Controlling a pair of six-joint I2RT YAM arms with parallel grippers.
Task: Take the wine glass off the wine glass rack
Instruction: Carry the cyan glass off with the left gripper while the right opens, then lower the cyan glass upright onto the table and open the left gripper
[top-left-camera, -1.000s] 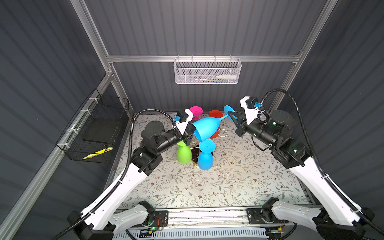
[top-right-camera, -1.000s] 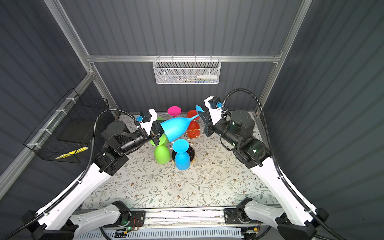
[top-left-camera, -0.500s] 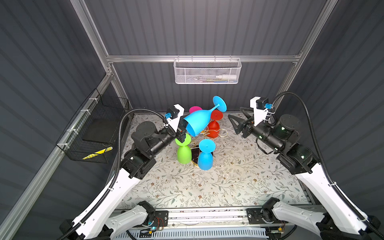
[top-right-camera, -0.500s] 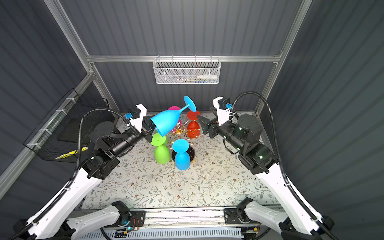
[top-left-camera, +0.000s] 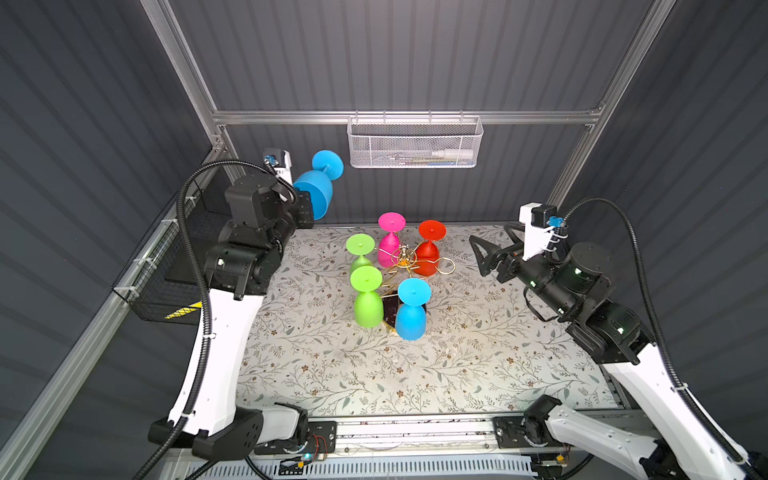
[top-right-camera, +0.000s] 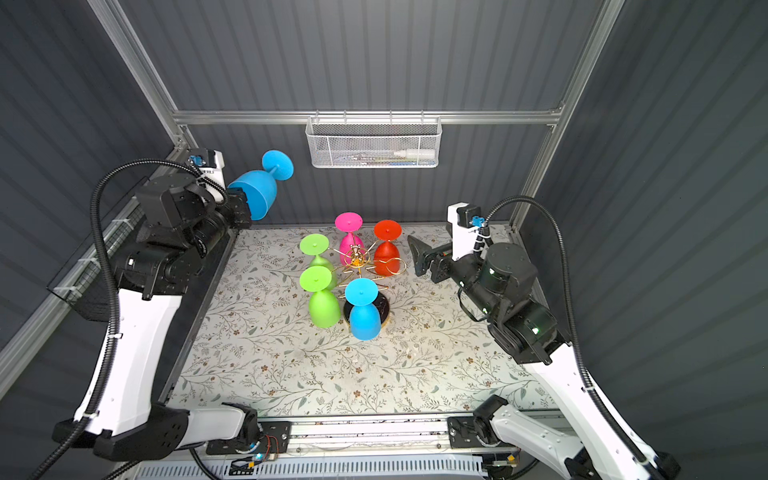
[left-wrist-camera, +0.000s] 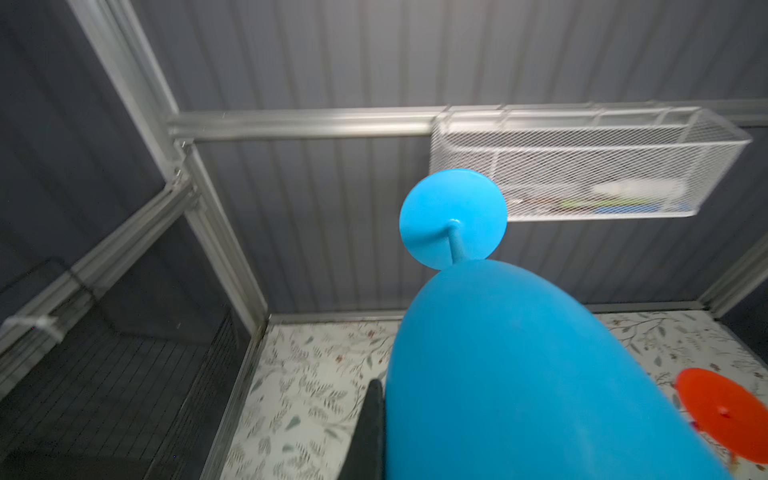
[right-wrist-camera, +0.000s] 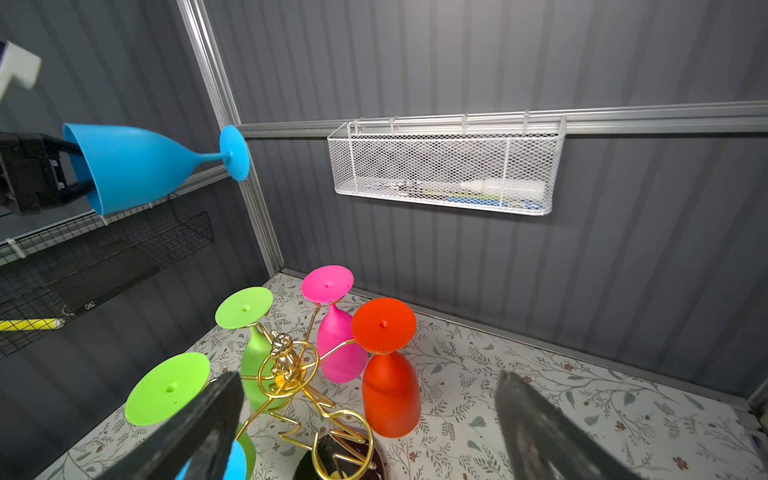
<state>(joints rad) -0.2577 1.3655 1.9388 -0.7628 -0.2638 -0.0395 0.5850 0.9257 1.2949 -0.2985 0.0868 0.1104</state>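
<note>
At ten o'clock my left hand (top-left-camera: 305, 210) pinches the blue wine glass (top-left-camera: 314, 192) by its rim; it looks light, slippery. Right hand (top-left-camera: 489, 237) wide.

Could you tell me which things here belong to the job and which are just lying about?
Job: blue wine glass, clamped in the left gripper; wine glass rack; open right gripper.
Lying about: white mesh basket; black wire basket; floral mat.

Blue wine glass (top-left-camera: 316, 189), gold wine glass rack (top-left-camera: 404, 257), leafy floral table mat (top-left-camera: 457, 353), white mesh basket (top-left-camera: 415, 145).
</note>
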